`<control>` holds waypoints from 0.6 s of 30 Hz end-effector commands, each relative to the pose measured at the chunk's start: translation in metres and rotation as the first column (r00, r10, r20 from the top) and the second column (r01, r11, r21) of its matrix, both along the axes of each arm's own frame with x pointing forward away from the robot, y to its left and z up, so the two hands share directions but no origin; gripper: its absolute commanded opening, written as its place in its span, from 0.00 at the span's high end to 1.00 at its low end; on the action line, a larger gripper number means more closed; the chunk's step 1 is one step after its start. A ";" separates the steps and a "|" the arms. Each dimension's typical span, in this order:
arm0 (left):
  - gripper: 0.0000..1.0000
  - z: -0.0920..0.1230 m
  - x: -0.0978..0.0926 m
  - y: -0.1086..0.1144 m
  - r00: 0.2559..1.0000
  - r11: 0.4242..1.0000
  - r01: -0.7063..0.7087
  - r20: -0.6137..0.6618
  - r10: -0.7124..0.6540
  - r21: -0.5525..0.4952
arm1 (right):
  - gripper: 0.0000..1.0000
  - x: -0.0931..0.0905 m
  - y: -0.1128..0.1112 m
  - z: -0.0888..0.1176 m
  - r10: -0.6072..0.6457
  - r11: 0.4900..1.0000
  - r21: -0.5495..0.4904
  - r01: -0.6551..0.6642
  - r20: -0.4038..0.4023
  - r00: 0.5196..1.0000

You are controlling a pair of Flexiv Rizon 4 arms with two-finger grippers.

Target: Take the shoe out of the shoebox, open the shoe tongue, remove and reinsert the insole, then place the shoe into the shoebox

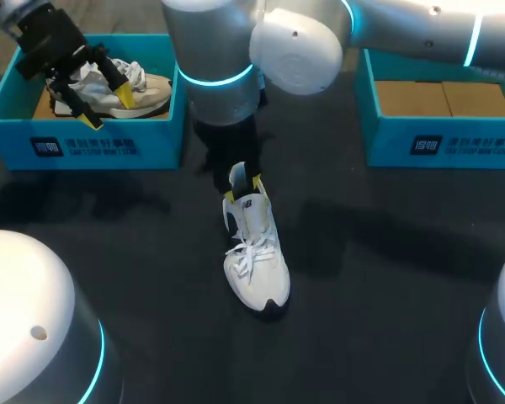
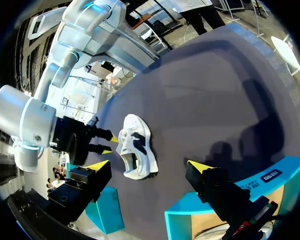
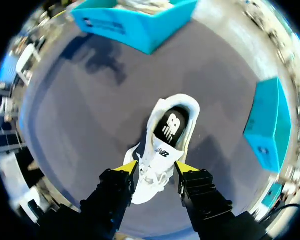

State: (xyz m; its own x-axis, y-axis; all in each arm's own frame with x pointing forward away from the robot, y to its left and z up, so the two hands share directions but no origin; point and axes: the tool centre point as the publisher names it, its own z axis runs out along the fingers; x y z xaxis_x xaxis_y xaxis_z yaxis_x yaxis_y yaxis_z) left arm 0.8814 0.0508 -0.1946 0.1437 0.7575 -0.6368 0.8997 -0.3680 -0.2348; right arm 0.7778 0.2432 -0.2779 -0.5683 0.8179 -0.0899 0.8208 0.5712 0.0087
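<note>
Now: white laced sneaker (image 1: pixel 254 252) upright, right gripper (image 1: pixel 242 188) at heel, grip unclear. Inside left shoebox (image 1: pixel 84 147), beige sneaker (image 1: pixel 143 91); left gripper (image 1: pixel 108 109) above it, spread, empty; right shoebox (image 1: pixel 454 143) shows cardboard floor.

Unreadable white print on left shoebox (image 1: pixel 84 147) and right shoebox (image 1: pixel 463 145); logo on insole (image 3: pixel 172 125)

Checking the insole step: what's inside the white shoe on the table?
In the white shoe, a dark insole with a white logo shows at the heel opening. Toward the toe, the tongue and laces cover it.
</note>
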 end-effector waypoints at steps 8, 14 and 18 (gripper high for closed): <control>0.00 0.000 0.000 0.000 1.000 1.000 0.000 0.001 0.000 0.002 | 0.49 -0.006 0.005 0.010 0.680 0.724 -0.012 -0.690 0.177 0.711; 0.00 0.000 0.000 0.000 1.000 1.000 0.000 0.001 0.000 0.002 | 0.36 -0.010 0.009 0.012 0.763 0.637 -0.027 -0.770 0.166 0.625; 0.00 0.000 0.000 0.000 1.000 1.000 0.000 0.001 0.000 0.002 | 0.00 -0.009 0.012 0.008 0.767 0.637 -0.040 -0.770 0.133 0.627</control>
State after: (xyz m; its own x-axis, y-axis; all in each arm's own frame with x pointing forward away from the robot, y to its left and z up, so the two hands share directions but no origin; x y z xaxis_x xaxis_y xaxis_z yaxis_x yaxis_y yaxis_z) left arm 0.8814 0.0508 -0.1946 0.1436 0.7575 -0.6368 0.8997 -0.3680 -0.2348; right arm 0.7687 0.2585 -0.2654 -0.9224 0.3457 -0.1722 0.3306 0.9373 0.1104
